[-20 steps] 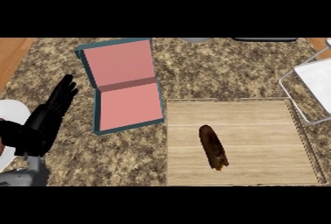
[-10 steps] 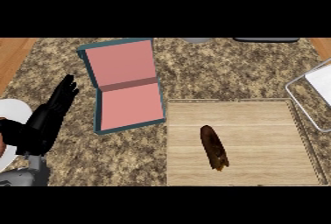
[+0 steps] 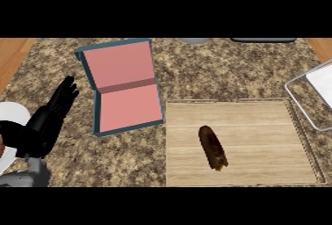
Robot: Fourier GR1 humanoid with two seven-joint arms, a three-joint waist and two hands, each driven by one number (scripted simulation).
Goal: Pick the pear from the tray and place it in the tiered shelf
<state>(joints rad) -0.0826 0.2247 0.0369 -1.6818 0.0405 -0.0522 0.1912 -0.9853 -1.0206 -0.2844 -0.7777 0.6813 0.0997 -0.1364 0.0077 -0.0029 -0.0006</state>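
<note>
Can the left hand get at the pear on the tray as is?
Likely, but not straight. The open left hand is at the counter's left; the pink tiered shelf lies between it and the wooden tray. The pear lies uncovered; bare counter nearer the robot leaves a way round.

Speckled stone counter (image 3: 259, 70) extends beneath the fingers (image 3: 65, 90). Grey-rimmed white container (image 3: 322, 85): far right of the fingers, at the edge.
</note>
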